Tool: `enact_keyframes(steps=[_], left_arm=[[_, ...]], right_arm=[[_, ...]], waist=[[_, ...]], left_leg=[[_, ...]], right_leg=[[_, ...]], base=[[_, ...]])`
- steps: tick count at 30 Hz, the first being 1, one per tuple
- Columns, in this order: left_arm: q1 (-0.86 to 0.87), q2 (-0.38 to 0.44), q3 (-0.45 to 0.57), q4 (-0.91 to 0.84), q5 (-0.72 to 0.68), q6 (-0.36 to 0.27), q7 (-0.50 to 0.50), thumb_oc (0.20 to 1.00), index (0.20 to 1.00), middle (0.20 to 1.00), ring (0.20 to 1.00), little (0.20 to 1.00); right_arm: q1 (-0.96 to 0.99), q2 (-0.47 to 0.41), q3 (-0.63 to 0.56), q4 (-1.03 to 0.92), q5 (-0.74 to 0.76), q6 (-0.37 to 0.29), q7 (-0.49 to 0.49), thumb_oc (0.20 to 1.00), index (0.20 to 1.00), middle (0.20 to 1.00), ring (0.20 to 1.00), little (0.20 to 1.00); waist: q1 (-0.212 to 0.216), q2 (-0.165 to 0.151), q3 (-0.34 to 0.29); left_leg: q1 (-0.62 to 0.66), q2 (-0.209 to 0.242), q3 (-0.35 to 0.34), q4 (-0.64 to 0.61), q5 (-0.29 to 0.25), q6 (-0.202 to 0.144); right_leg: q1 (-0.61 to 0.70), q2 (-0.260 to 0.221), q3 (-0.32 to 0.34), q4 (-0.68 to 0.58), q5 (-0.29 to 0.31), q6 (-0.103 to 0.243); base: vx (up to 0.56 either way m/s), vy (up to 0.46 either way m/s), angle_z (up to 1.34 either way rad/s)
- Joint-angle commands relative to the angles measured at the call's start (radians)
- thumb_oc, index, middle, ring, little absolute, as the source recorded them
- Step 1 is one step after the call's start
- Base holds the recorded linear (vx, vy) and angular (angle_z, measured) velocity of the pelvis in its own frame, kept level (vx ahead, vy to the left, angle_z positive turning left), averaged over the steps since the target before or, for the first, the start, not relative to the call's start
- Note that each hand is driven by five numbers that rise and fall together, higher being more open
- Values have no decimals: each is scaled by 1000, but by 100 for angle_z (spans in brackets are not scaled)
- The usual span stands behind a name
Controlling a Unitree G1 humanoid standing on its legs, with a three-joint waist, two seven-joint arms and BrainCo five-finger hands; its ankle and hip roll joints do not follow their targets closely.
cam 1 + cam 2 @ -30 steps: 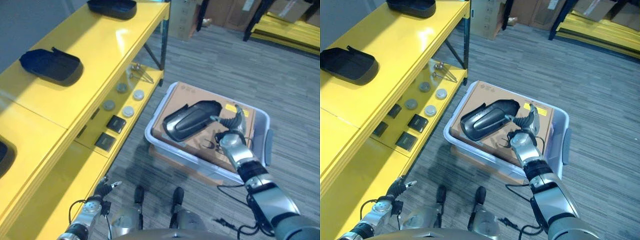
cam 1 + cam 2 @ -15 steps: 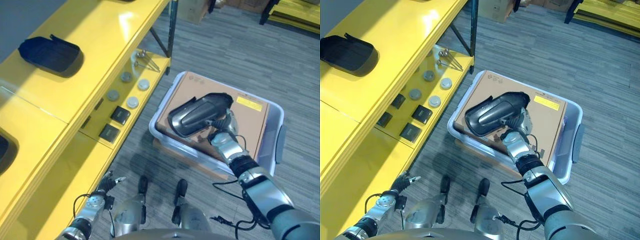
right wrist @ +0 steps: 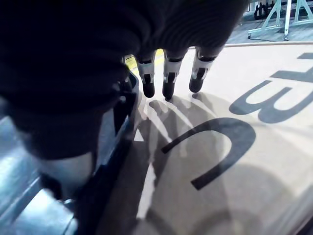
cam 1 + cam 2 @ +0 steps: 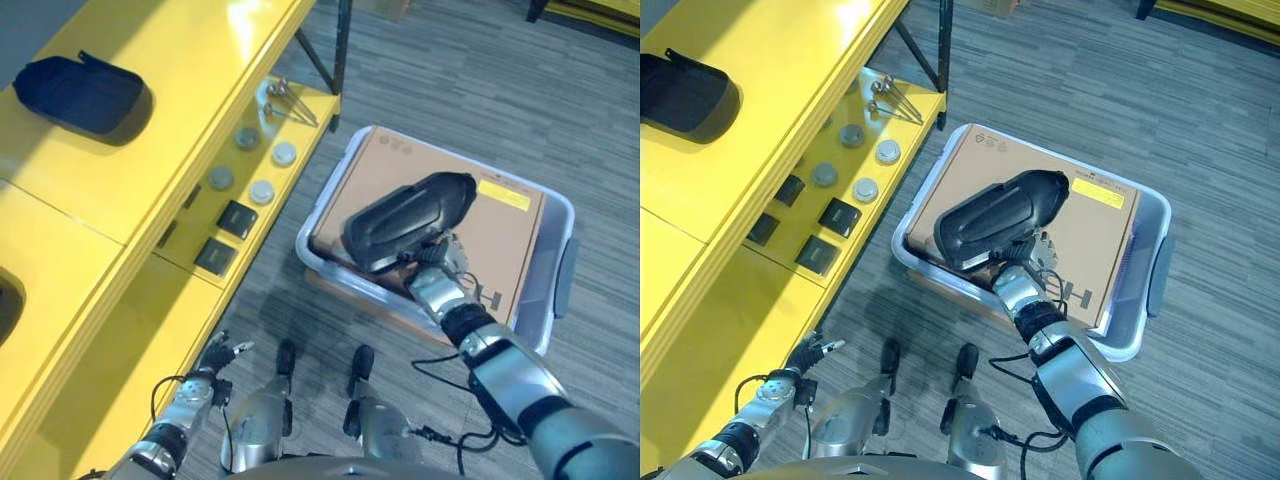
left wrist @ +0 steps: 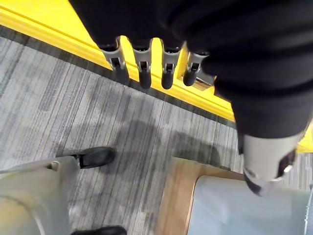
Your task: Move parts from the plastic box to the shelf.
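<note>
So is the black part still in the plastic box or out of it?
In: the black part lies on the cardboard inside the plastic box, with the right hand at its edge.

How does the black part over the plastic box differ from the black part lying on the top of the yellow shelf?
The black part over the box rests against the right robot hand, above the plastic box; the shelf part lies free on the yellow shelf. The first tilts and looks longer; the second lies flat. Both are dark moulded shells.

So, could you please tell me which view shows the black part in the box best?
The left eye view: the whole black part lies atop the cardboard carton. The right eye view matches; the right wrist view catches a dark edge.
</note>
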Motion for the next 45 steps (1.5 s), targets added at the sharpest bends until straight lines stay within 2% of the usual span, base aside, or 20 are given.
enact_keyframes(steps=[1,3,5,11,18,22,25,26,27,28,30,33,36,39,40,41,42,45], left_arm=[[-48,-21,-54,61,-10,-32,7,1000,1000,1000,1000,1000],[-42,-22,-55,64,-14,-33,8,1000,1000,1000,1000,1000],[-35,-20,-55,60,-11,-32,8,1000,1000,1000,1000,1000],[-25,-17,-49,65,-12,-41,9,1000,1000,1000,1000,1000],[-4,17,-21,21,-3,-38,6,1000,1000,1000,1000,1000],[3,44,-1,-25,-3,-58,2,1000,1000,1000,1000,1000],[5,67,24,-111,-11,-69,19,1000,1000,1000,1000,1000],[9,83,42,-191,-17,-65,31,1000,1000,1000,1000,1000],[13,94,49,-237,-14,-54,39,1000,1000,1000,1000,1000],[11,114,56,-302,-7,-58,44,1000,1000,1000,1000,1000],[11,141,59,-378,-11,-41,48,1000,1000,1000,1000,1000],[-11,210,78,-583,16,3,32,1000,1000,1000,1000,1000],[-34,251,91,-711,14,34,1,1000,1000,1000,1000,1000],[-62,271,94,-785,-12,62,-29,1000,1000,1000,1000,1000],[-78,274,91,-810,-57,73,-54,1000,1000,1000,1000,1000],[-93,271,92,-838,-130,110,-87,1000,1000,1000,1000,1000],[-93,271,92,-838,-132,111,-87,1000,1000,1000,1000,1000],[-113,248,77,-859,-270,162,-141,1000,1000,1000,1000,1000]], right_arm=[[-8,7,37,108,134,1,22,200,200,200,200,200],[-8,5,18,134,162,-8,11,200,200,200,200,200],[2,-7,-6,149,203,-49,-20,200,200,200,200,200],[9,-56,-64,161,196,-134,-51,200,200,200,200,200],[24,-189,-132,59,126,-245,-17,200,200,200,200,200],[25,-270,-152,-49,-4,-294,35,200,200,200,200,200],[45,-332,-159,-202,-130,-263,94,200,200,200,200,200],[80,-371,-167,-295,-219,-253,141,200,200,200,200,200],[103,-389,-175,-341,-244,-244,158,200,200,200,200,200],[136,-414,-182,-379,-305,-269,177,200,200,200,200,200],[170,-438,-194,-419,-358,-282,200,200,200,200,200,200],[246,-499,-198,-495,-546,-351,232,200,200,200,200,200],[277,-541,-197,-555,-656,-401,226,200,200,200,200,200],[290,-568,-207,-617,-698,-430,229,200,200,200,200,200],[290,-578,-209,-640,-714,-454,216,200,200,200,200,200],[293,-589,-217,-675,-740,-481,201,200,200,200,200,200],[295,-589,-219,-676,-740,-482,201,200,200,200,200,200],[281,-608,-229,-710,-755,-525,181,200,200,200,200,200]], waist=[[31,13,1],[34,15,-3],[35,17,-6],[31,14,-14],[12,-5,-36],[-1,-19,-50],[-16,-31,-64],[-24,-39,-75],[-27,-43,-80],[-32,-49,-89],[-34,-54,-99],[-37,-66,-129],[-40,-74,-153],[-47,-81,-169],[-52,-84,-177],[-60,-88,-189],[-59,-88,-188],[-69,-91,-201]], left_leg=[[-34,2,-2,-8,-57,-4],[-31,2,-1,-8,-57,-4],[-28,1,-2,-8,-57,-4],[-16,4,-2,-8,-59,-6],[8,11,7,-8,-64,-12],[20,15,12,-8,-65,-15],[29,17,19,-8,-67,-15],[33,19,24,-8,-68,-15],[35,19,25,-8,-69,-15],[39,21,28,-8,-69,-16],[44,21,30,-8,-70,-16],[62,24,36,-8,-74,-14],[76,27,40,-8,-78,-12],[86,27,42,-8,-82,-9],[93,28,45,-8,-85,-8],[102,29,49,-8,-90,-7],[102,29,49,-8,-90,-7],[118,29,57,-8,-100,-5]], right_leg=[[67,-38,-42,8,-103,28],[72,-40,-46,8,-103,28],[76,-41,-48,9,-103,28],[86,-39,-46,9,-105,28],[106,-34,-36,3,-104,34],[116,-29,-27,0,-103,38],[121,-27,-18,0,-104,41],[125,-26,-15,0,-105,43],[127,-25,-14,0,-105,44],[130,-25,-13,0,-105,46],[135,-24,-14,0,-105,48],[155,-23,-22,0,-109,53],[171,-21,-27,0,-114,56],[180,-18,-26,0,-118,58],[184,-16,-24,0,-120,59],[189,-14,-20,0,-123,61],[190,-14,-20,0,-123,61],[199,-11,-13,0,-126,62]], base=[[20,3,11],[22,7,15],[17,1,7],[0,0,0],[11,-26,0],[29,-43,-4],[32,-44,-7],[45,-66,-7],[50,-90,-10],[37,-75,-9],[28,-66,-5],[44,-99,-4],[30,-81,-1],[6,-70,0],[2,-59,1],[1,-52,-2],[1,-39,-3],[-5,-24,-3]])
